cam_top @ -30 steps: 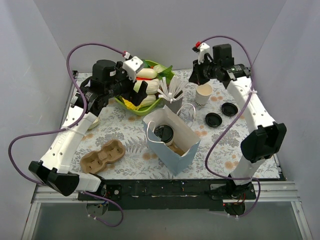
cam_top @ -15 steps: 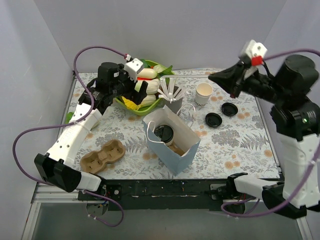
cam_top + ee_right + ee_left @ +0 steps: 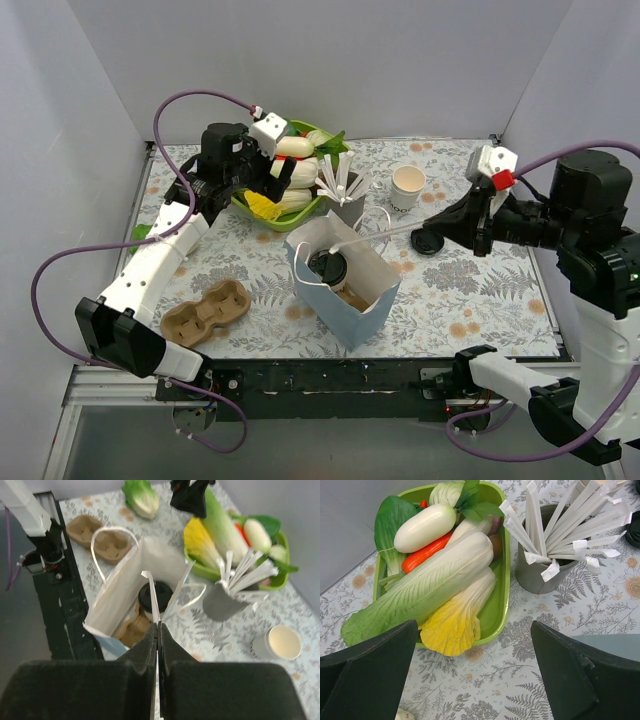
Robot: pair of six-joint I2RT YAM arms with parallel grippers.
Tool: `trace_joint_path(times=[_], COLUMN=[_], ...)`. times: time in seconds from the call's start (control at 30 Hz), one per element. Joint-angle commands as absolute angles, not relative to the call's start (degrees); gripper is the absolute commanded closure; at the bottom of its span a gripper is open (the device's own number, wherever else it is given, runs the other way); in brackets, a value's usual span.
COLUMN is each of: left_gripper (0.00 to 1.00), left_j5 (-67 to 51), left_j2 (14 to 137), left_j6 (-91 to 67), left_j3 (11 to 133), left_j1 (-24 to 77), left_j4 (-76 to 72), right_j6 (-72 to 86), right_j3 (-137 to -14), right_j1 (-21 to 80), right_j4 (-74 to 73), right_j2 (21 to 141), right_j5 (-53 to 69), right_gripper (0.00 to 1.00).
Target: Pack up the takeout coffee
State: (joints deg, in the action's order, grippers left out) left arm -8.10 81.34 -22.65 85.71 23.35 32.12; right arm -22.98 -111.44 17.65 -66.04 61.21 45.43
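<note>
The coffee cup (image 3: pixel 327 266) stood inside the white paper bag (image 3: pixel 370 290) in the middle of the tabletop (image 3: pixel 500 290). A round black lid (image 3: pixel 150 598) sat on top of the cup. A brown cardboard piece (image 3: pixel 129 629) lay in the bag next to it. The bag was open at the top, and its handles stuck up.

The right fingers (image 3: pixel 163 643) were pressed together on a long white wrapped straw (image 3: pixel 385 233). The straw pointed left, and its tip was over the open top of the bag, above the lid. The pictures did not show if the tip touched the lid.

Just past the far side of the bag stood a grey metal cup (image 3: pixel 350 208) full of white straws. To its right stood an open paper cup (image 3: pixel 407 187) with no lid. A loose black lid (image 3: pixel 424 241) lay on the tabletop near it, partly hidden under the right arm.

To the left of the metal cup was a green tray (image 3: pixel 503 580) heaped with toy vegetables. The left fingers (image 3: pixel 281 172) hung over this tray, spread wide and holding nothing.

A brown two-cup carrier (image 3: pixel 205 311) lay on the near left part of the tabletop, apart from the bag.
</note>
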Motion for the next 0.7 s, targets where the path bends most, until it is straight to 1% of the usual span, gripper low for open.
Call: trace_joint_path(times=[0.0,0.13,0.23,0.27,0.3,0.33,0.37,0.4,0.43,0.47,0.5,0.53,0.57,0.6,0.63,0.67], left_gripper=[0.02,0.02,0.02,0.02,0.02,0.02,0.02,0.02,0.02,0.02,0.02,0.02,0.02,0.02,0.02,0.02], left_j5=[-7.6,-8.3,-8.5,-8.6,-9.0,-9.0,-9.1,-9.1,-9.0,-9.0,-8.9,-8.3,-7.8,-7.0,-3.6,-0.7], left_j2=[79.9,79.4,79.1,79.0,78.9,78.8,78.8,78.8,78.6,78.6,78.5,78.7,78.8,79.0,79.4,79.5], left_j6=[-22.1,-21.9,-22.1,-22.4,-22.3,-22.3,-22.4,-22.3,-22.3,-22.5,-22.6,-22.9,-23.7,-24.2,-25.3,-29.0], left_j3=[86.3,85.8,85.5,85.4,85.3,85.3,85.2,85.2,85.3,85.3,85.3,85.5,85.7,86.6,87.0,87.4], left_j1=[22.9,22.9,22.9,22.9,22.9,22.9,22.9,22.9,22.9,22.9,22.9,22.9,22.9,22.9,22.9,22.9], left_j4=[31.6,31.8,31.5,31.3,31.3,31.3,31.2,31.0,31.0,30.7,30.5,30.2,29.7,29.5,29.2,27.3], right_j6=[-30.8,-33.7,-34.8,-34.5,-34.5,-34.5,-34.4,-33.2,-31.2,-25.5,-23.1,-20.8,-18.8,-15.2,-13.7,-12.5], right_j3=[-107.6,-100.5,-98.8,-99.4,-99.8,-100.5,-102.6,-104.3,-105.6,-108.0,-108.7,-109.4,-110.0,-110.3,-110.7,-110.7], right_j1=[17.6,17.9,18.7,18.9,19.2,19.5,19.5,19.4,19.5,19.5,19.5,19.5,19.5,19.5,19.5,19.5], right_j4=[-73.9,-75.1,-75.1,-75.1,-75.1,-75.1,-74.8,-73.8,-72.2,-69.7,-64.8,-61.9,-59.1,-53.4,-51.0,-48.8], right_j2=[59.4,58.4,59.1,59.6,60.7,61.3,62.0,64.0,64.9,65.9,67.3,68.0,68.5,69.6,70.2,70.8], right_j5=[43.3,42.7,40.0,39.8,40.1,40.6,41.4,41.4,39.3,37.6,35.7,31.6,28.9,26.1,20.2,16.8], right_gripper=[0.99,0.99,0.99,0.94,0.88,0.63,0.53,0.44,0.32,0.30,0.30,0.20,0.13,0.09,0.09,0.08])
